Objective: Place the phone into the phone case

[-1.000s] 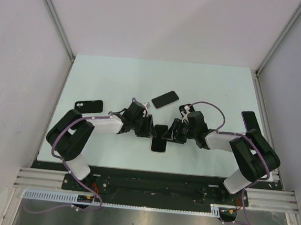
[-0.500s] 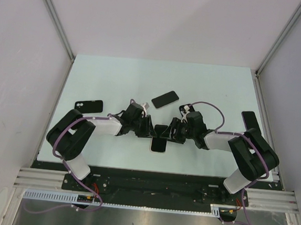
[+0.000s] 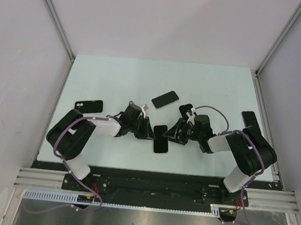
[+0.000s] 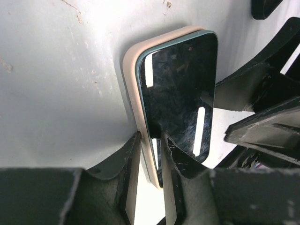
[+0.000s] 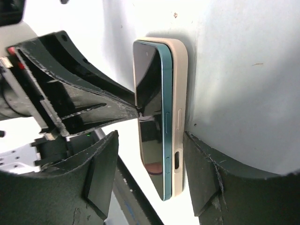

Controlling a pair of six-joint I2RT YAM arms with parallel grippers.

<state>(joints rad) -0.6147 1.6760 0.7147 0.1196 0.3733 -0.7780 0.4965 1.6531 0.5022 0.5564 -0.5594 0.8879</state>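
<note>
Near 6 o'clock on the table (image 3: pixel 117 73), the phone (image 3: pixel 160 142) was laid in the cream phone case (image 4: pixel 129 65), its teal side left proud of the case wall. The left gripper (image 3: pixel 150 133), at the phone's 9 o'clock, was clamped across screen and case wall. The right gripper (image 3: pixel 173 135), at 3 o'clock, was spread wide, straddling both.

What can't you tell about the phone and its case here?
Near end of the phone: left wrist view, covered by the left pincer.
Far rim of the phone case: right wrist view, behind the phone, so seating is unclear.
Their fit, top view: too small.
Dark slab at far right: top view, partly under the right arm.
</note>
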